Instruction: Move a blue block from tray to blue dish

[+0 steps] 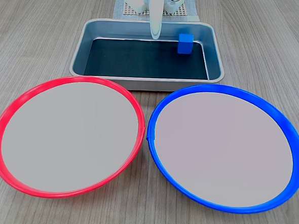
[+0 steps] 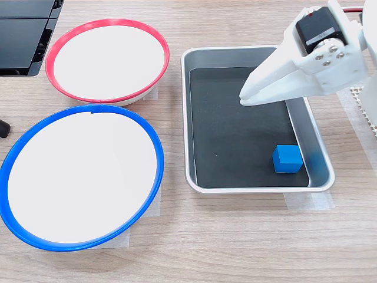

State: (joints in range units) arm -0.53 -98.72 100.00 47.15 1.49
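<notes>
Second exterior view alone shows the end effector [image 2: 244, 97] pressed together, empty, above the tray [image 2: 244, 187]; block [image 2: 287, 159] near its right wall.

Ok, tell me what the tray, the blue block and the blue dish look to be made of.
The tray looks like brushed metal: silver-grey walls with soft reflections, its bottom dark and matte. The blue block seems to be smooth plastic or painted wood; the pictures cannot settle which. The blue dish looks like glossy plastic, with highlights along its rim.
</notes>
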